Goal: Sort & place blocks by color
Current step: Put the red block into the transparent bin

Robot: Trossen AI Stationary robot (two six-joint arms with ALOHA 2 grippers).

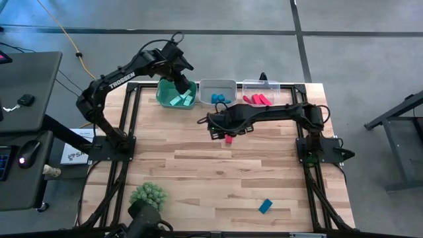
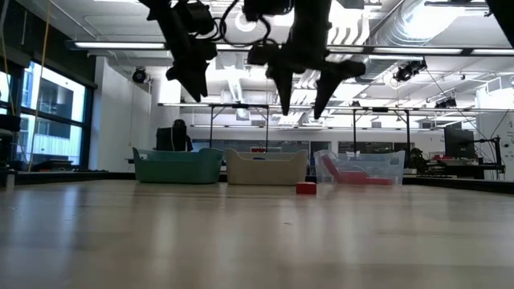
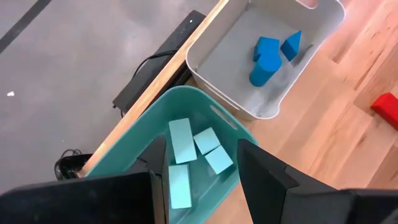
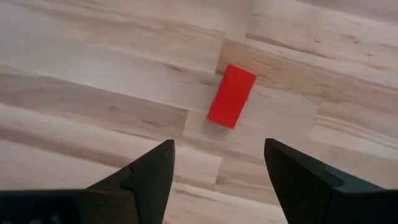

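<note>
A pale wooden plank table (image 1: 198,172) was seen on a grey concrete floor, in a large room with exposed ceiling ducts and strip lights. Three bins were lined along the far edge: a teal bin (image 1: 173,96) with light teal blocks (image 3: 193,149), a grey bin (image 1: 217,88) with blue blocks (image 3: 270,53), and a clear bin (image 1: 259,89) with red blocks (image 1: 256,100). The left claw (image 3: 202,171), fingers apart and empty, was held over the teal bin. The right claw (image 4: 217,171), spread wide, was held above a red block (image 4: 231,95) lying on the table. A blue block (image 1: 265,205) lay near the front edge. "TROSSEN" was printed on the left arm (image 1: 122,78).
</note>
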